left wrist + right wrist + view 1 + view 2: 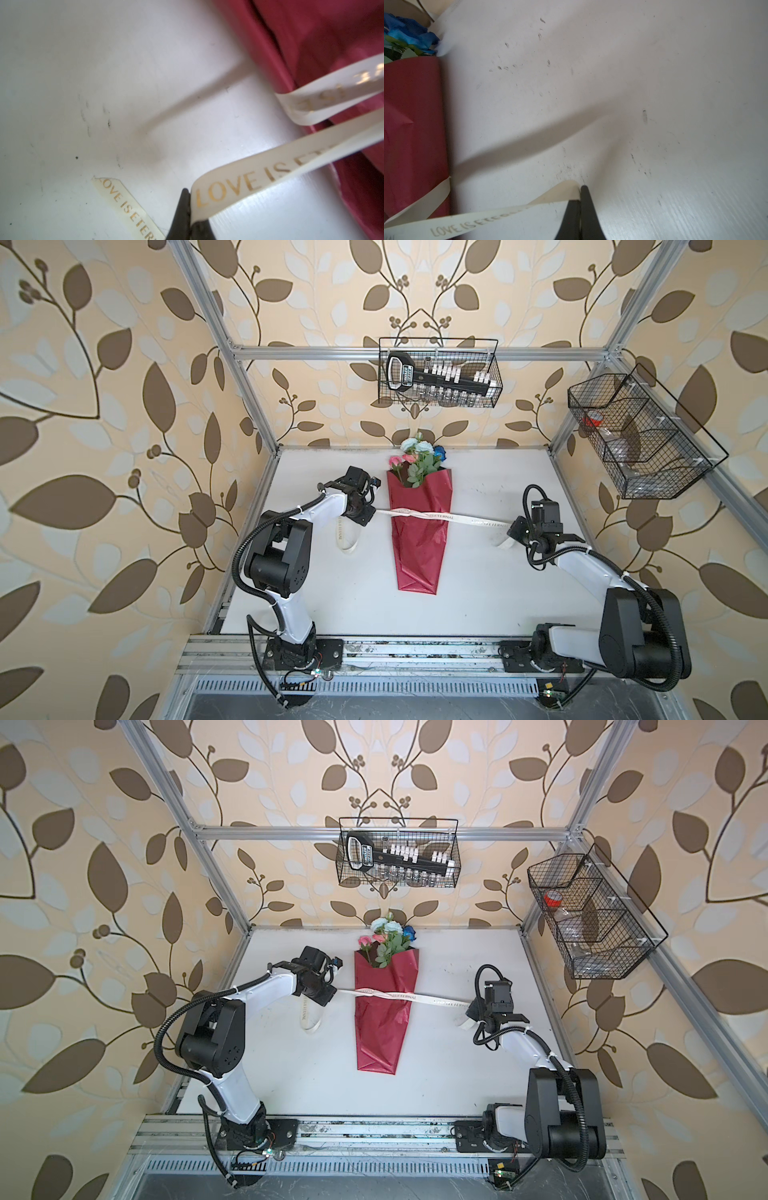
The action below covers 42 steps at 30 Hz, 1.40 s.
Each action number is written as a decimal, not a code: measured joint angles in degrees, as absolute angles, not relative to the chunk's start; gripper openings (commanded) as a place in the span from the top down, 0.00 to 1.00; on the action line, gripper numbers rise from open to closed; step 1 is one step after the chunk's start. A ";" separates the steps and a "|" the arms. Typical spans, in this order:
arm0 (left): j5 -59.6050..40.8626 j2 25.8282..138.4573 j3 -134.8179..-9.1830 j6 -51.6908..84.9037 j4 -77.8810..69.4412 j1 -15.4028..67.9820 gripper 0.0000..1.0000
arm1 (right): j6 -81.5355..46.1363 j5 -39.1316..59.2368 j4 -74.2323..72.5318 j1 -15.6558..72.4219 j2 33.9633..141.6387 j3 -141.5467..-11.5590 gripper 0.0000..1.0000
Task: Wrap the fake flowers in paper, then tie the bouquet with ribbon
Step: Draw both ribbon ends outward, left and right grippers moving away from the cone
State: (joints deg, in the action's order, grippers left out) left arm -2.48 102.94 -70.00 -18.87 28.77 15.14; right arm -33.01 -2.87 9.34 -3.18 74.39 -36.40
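Observation:
The bouquet of fake flowers (417,460) (386,940) lies on the white table, its pink, pale-blue and dark-blue blooms sticking out of a red wrapping sheet (417,543) (384,1019). A cream printed ribbon (453,517) (415,997) runs taut across the wrap, with its two strands crossed over near the wrap's left side. My left gripper (365,516) (188,199) is shut on the ribbon (249,182) just left of the wrap (311,41); a loose tail (124,205) lies below it. My right gripper (513,531) (581,191) is shut on the ribbon (488,218) well right of the wrap (413,124).
A wire basket (438,373) holding a socket set hangs on the back wall. A second wire basket (640,435) hangs on the right frame post. Aluminium frame posts border the table, and a rail (415,651) carrying both arm bases runs along the front.

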 measured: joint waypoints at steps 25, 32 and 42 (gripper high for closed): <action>-1.89 107.02 -73.38 -12.60 31.16 9.54 1.00 | -32.32 7.29 7.25 -20.21 76.69 -36.21 1.00; -0.99 109.36 -74.17 -8.25 32.60 6.92 1.00 | -32.58 11.75 5.96 -26.70 78.46 -36.21 1.00; -0.05 110.06 -74.39 -0.01 34.33 1.30 1.00 | -34.00 17.72 5.39 -32.21 85.01 -36.73 1.00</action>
State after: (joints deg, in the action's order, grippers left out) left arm -0.05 110.06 -74.39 -0.01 34.33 1.30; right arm -34.00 17.72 5.39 -32.21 85.01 -36.73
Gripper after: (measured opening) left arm 0.047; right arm 0.049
